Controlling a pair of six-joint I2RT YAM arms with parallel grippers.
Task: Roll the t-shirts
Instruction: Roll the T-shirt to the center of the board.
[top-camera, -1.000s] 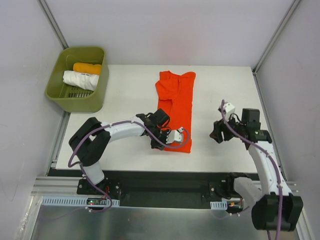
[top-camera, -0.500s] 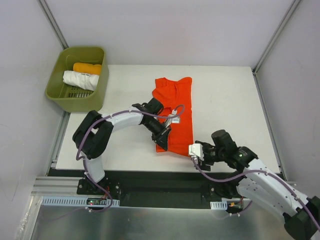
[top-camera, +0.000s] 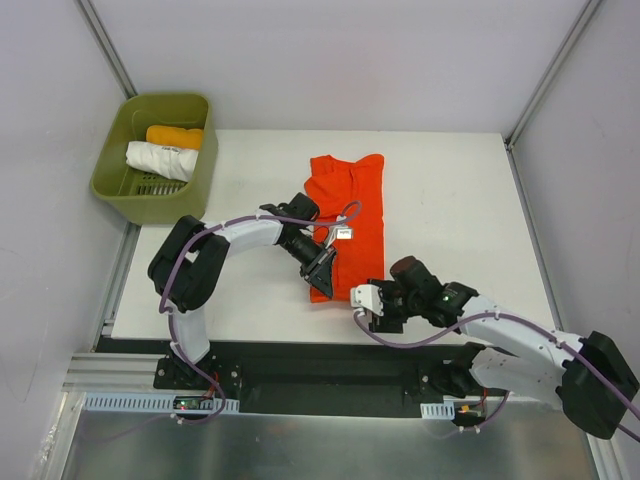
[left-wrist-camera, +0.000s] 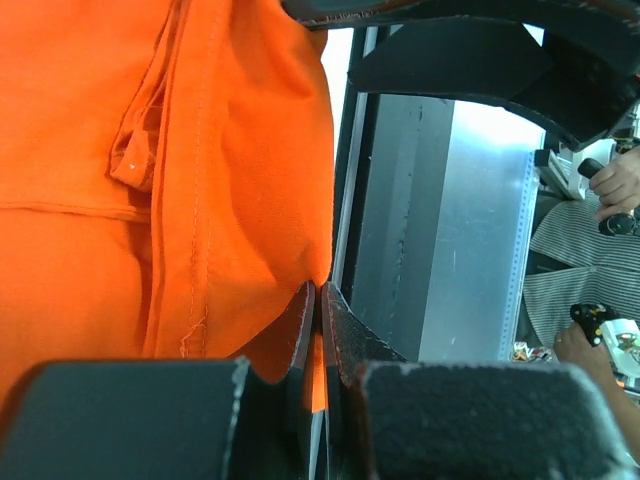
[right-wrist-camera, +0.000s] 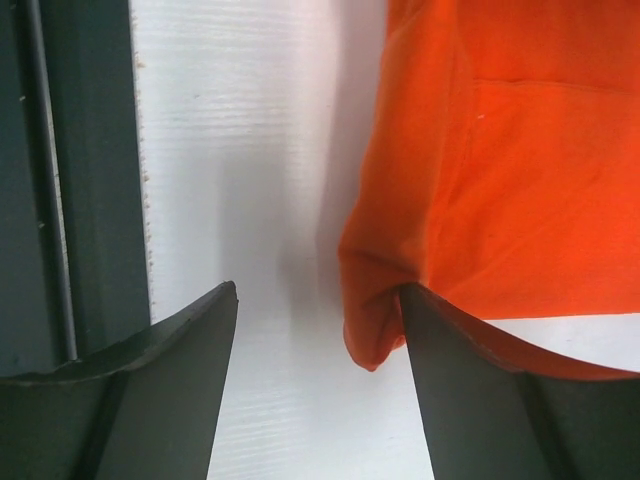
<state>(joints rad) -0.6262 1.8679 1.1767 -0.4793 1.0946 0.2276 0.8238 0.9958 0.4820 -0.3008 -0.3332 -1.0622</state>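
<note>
On the white table (top-camera: 450, 200) the orange t-shirt (top-camera: 355, 195) lies unrolled, left gripper (left-wrist-camera: 318, 298) pinching its near hem, right gripper (right-wrist-camera: 318, 295) agape alongside.

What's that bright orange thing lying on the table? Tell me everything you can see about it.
It is a red-orange t-shirt of thin, soft cloth with stitched hems, folded lengthwise into a narrow strip on the white table. The left gripper is shut on its near left edge, bunching the cloth there. The open right gripper sits at the near right corner, and the tip of that corner lies between its fingers, close against one of them.
</note>
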